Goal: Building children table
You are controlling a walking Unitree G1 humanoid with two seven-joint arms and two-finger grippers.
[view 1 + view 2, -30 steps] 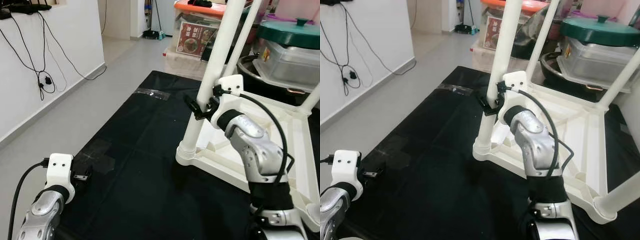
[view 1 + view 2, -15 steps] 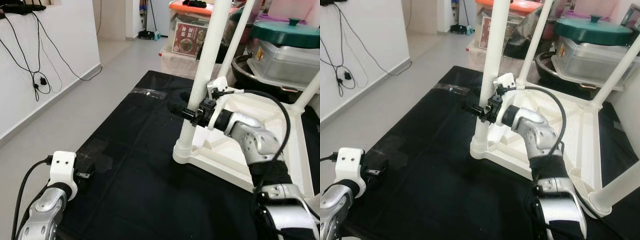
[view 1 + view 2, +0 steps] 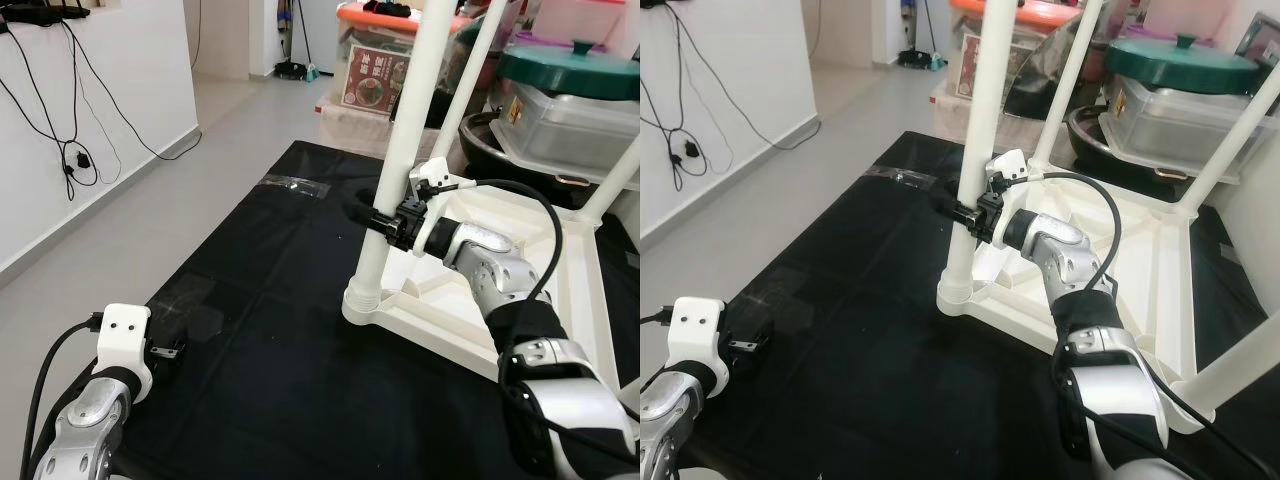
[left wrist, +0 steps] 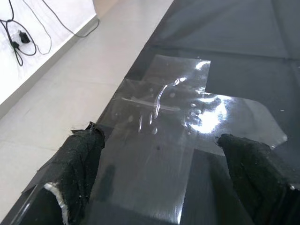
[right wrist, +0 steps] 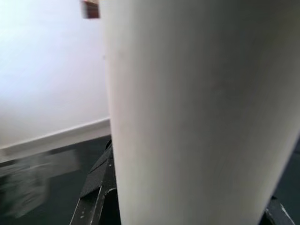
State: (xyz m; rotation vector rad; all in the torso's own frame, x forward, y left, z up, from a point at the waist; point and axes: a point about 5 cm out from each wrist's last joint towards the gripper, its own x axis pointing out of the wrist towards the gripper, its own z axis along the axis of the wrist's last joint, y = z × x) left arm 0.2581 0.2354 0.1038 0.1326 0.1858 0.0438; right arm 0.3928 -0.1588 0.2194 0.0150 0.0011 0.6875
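Note:
A white children's table [image 3: 565, 300] lies upside down on a black mat [image 3: 270, 300], its legs pointing up. My right gripper [image 3: 383, 222] reaches sideways to the near left leg [image 3: 405, 130], about a third of the way up, and is shut on it. In the right wrist view the leg [image 5: 197, 112] is very close, with a black finger [image 5: 96, 197] on either side. My left gripper [image 3: 168, 352] hangs low over the mat's left edge. It stands open with nothing held, its fingertips [image 4: 79, 159] wide apart over clear tape [image 4: 178, 117].
Plastic storage boxes [image 3: 385, 75] and a tub with a green lid [image 3: 575, 95] stand behind the table. A white wall with hanging black cables [image 3: 70, 150] runs along the left, with grey floor [image 3: 150, 210] between it and the mat.
The right gripper has turned from tilted to level and settled around the near left leg. The camera has shifted slightly. The left arm has barely moved.

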